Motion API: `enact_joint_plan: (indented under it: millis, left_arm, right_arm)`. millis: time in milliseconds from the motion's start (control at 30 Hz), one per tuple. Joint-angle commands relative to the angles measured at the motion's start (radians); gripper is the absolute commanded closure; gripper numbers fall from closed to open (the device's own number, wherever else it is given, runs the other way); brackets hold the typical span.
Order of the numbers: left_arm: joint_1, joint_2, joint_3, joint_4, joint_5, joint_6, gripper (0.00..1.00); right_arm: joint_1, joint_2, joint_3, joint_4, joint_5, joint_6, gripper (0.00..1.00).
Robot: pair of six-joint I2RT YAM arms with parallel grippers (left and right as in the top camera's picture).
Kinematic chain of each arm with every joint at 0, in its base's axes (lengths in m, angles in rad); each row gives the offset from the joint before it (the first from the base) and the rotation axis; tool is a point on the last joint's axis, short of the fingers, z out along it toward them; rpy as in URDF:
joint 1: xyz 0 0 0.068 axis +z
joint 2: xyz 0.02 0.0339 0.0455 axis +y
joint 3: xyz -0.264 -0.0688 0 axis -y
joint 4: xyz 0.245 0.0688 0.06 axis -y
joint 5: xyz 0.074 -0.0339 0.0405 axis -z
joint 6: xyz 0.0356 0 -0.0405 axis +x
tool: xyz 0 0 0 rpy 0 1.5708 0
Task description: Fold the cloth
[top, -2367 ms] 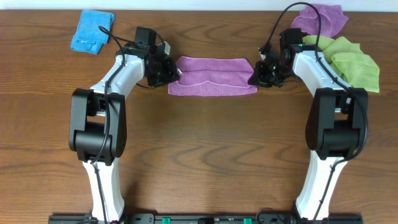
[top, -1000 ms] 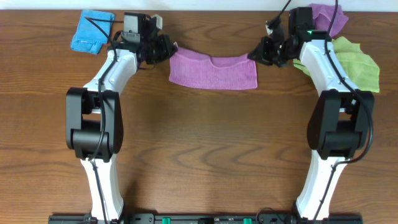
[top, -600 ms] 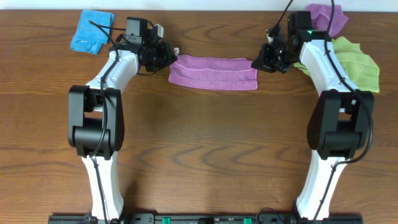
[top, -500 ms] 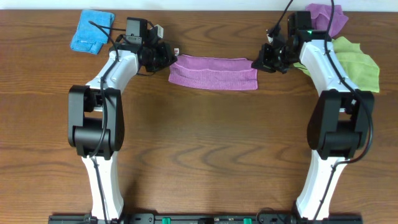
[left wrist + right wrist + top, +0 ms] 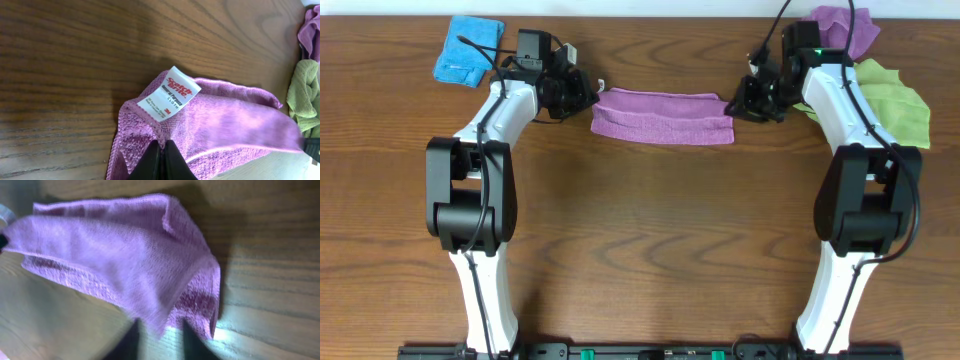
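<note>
The cloth (image 5: 663, 117) lies on the wooden surface (image 5: 650, 230) in the upper middle of the overhead frame. It is folded into a long, narrow band that runs from left to right. Its upper edge bends a little upward and its lower edge is nearly straight.

The left arm (image 5: 510, 100) reaches to the left end of the band, and the right arm (image 5: 830, 95) reaches to the right end.

In the left wrist view, the left jaws are clenched on the edge of the cloth. The two dark fingers (image 5: 150, 165) are pressed together at the bottom of the frame, with purple fabric between them. Just above them the white tag (image 5: 169, 94) stands up from the hem, and its red and black print is turned to the camera.

In the right wrist view, the right jaws are released. The blurred dark fingers (image 5: 129, 340) stand apart at the lower edge, and bare wood shows in the gap. A doubled corner of the cloth hangs down between them. I cannot tell if it touches them.

A blue cloth (image 5: 468, 50) lies in the upper left corner of the overhead frame. In the upper right, a lime-green towel (image 5: 890, 100) lies bunched beside the right arm. Another purple cloth (image 5: 840, 30) sits just above it at the top edge.
</note>
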Motion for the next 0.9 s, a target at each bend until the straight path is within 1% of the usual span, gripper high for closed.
enact_joint_plan:
  millis: [0, 33, 67, 100, 133, 167, 300, 367, 400, 433, 467, 500, 533, 567, 600, 700, 867]
  left_arm:
    - [0.004, 0.007, 0.019, -0.005, 0.005, 0.019, 0.76]
    - [0.004, 0.006, 0.019, -0.006, 0.010, 0.019, 0.57]
    - [0.004, 0.006, 0.019, -0.008, 0.014, 0.019, 0.51]
    - [0.004, 0.006, 0.019, -0.008, 0.025, 0.022, 0.46]
    - [0.004, 0.005, 0.019, -0.008, 0.031, 0.023, 0.39]
    - [0.004, 0.003, 0.019, -0.008, 0.031, 0.024, 0.37]
    - [0.004, -0.012, 0.019, -0.019, 0.031, 0.065, 0.39]
    - [0.004, -0.028, 0.019, -0.028, 0.031, 0.094, 0.41]
    - [0.003, -0.037, 0.019, -0.032, 0.031, 0.106, 0.43]
    - [0.001, -0.048, 0.019, -0.035, 0.031, 0.119, 0.45]
    - [-0.003, -0.059, 0.019, -0.038, 0.031, 0.128, 0.53]
    - [-0.007, -0.068, 0.019, -0.040, 0.031, 0.142, 0.68]
    - [-0.014, -0.082, 0.019, -0.045, 0.027, 0.173, 0.81]
    - [-0.023, -0.093, 0.019, -0.050, 0.014, 0.198, 0.91]
    - [-0.030, -0.100, 0.019, -0.053, -0.005, 0.214, 0.94]
    - [-0.066, -0.119, 0.019, -0.073, -0.133, 0.260, 0.94]
    - [-0.145, -0.121, 0.019, -0.114, -0.432, 0.313, 0.94]
  right_arm:
    - [-0.011, 0.016, 0.015, -0.012, -0.001, -0.051, 0.32]
    - [-0.011, 0.016, 0.015, -0.014, 0.003, -0.053, 0.27]
    - [-0.011, 0.016, 0.015, -0.015, 0.008, -0.053, 0.27]
    - [-0.012, 0.016, 0.015, -0.016, 0.015, -0.053, 0.27]
    - [-0.013, 0.016, 0.015, -0.016, 0.019, -0.053, 0.27]
    - [-0.013, 0.016, 0.015, -0.015, 0.022, -0.053, 0.26]
    - [-0.021, 0.016, 0.015, -0.015, 0.021, -0.053, 0.25]
    - [-0.026, 0.016, 0.015, -0.016, 0.021, -0.053, 0.26]
    - [-0.029, 0.016, 0.015, -0.015, 0.021, -0.053, 0.29]
    - [-0.031, 0.016, 0.015, -0.015, 0.021, -0.053, 0.36]
    - [-0.031, 0.016, 0.015, -0.015, 0.018, -0.053, 0.61]
    - [-0.031, 0.016, 0.016, -0.015, 0.017, -0.053, 0.85]
    - [-0.031, 0.015, 0.016, -0.016, 0.017, -0.053, 0.99]
    - [-0.031, 0.014, 0.017, -0.015, 0.017, -0.053, 0.99]
    - [-0.029, 0.014, 0.019, -0.015, 0.018, -0.053, 0.99]
    - [-0.028, 0.014, 0.036, -0.015, 0.018, -0.053, 0.98]
    - [-0.022, 0.014, 0.068, -0.015, 0.033, -0.052, 0.98]
